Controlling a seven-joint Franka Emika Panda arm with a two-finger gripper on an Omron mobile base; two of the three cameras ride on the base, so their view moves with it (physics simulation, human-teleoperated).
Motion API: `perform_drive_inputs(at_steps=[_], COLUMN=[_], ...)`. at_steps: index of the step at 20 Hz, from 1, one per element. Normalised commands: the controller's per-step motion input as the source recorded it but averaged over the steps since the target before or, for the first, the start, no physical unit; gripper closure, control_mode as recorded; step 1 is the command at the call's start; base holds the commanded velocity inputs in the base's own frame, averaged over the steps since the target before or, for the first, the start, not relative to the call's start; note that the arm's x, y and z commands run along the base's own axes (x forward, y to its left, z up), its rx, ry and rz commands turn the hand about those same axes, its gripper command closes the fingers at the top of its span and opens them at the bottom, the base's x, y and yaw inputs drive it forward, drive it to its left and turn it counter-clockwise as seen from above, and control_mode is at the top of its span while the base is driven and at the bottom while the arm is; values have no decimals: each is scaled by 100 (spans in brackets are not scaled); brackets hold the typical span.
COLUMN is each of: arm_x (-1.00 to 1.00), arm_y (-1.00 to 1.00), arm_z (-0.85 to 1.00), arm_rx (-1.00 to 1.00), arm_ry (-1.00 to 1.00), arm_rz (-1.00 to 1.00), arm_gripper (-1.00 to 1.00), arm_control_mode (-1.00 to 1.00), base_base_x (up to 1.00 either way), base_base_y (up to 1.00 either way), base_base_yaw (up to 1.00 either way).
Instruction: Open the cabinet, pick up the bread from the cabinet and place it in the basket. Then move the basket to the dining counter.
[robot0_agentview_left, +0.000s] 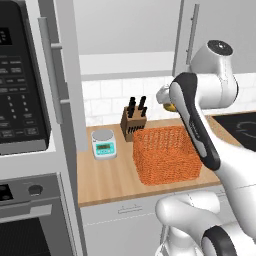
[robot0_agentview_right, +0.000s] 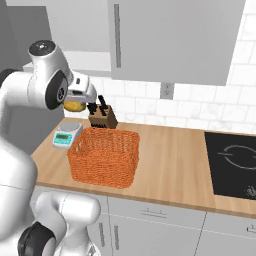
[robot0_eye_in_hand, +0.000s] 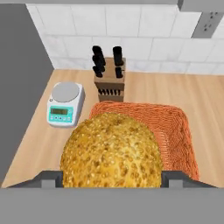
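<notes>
My gripper (robot0_eye_in_hand: 113, 178) is shut on the bread (robot0_eye_in_hand: 111, 151), a round golden seeded loaf wedged between the two fingers. In the right base view the gripper (robot0_agentview_right: 80, 96) holds the bread (robot0_agentview_right: 75, 106) above the back left corner of the orange wicker basket (robot0_agentview_right: 105, 156). The basket (robot0_agentview_left: 167, 155) stands empty on the wood worktop, and in the hand view the basket (robot0_eye_in_hand: 175, 127) lies just below and beyond the loaf. The grey wall cabinet (robot0_agentview_right: 170, 40) hangs above with its door open; it also shows as the cabinet (robot0_agentview_left: 210, 25). The dining counter is out of view.
A knife block (robot0_agentview_right: 102, 117) and a small kitchen scale (robot0_agentview_right: 66, 134) stand behind and left of the basket. A black cooktop (robot0_agentview_right: 232, 162) lies at the right of the worktop (robot0_agentview_right: 170, 160). A tall oven and microwave column (robot0_agentview_left: 30, 125) closes the left side.
</notes>
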Motion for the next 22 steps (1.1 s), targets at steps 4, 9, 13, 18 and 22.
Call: perform_drive_inputs(at_steps=[4,9,13,18,22], arm_x=[36,40,21,18,32], arm_y=[-38,-38,-28,-23,-14], arm_z=[-100,-98,-88,-88,-65], arm_rx=[-8,-9,-9,-5,0], arm_ry=[12,13,15,19,21], arm_rz=[-5,-7,-6,-4,0], arm_gripper=[100,100,100,100,100], arm_control_mode=[-100,-100,-100,-100,-100], base_base_x=[0,0,0,0,0], base_base_y=[0,0,0,0,0], base_base_yaw=[0,0,0,0,0])
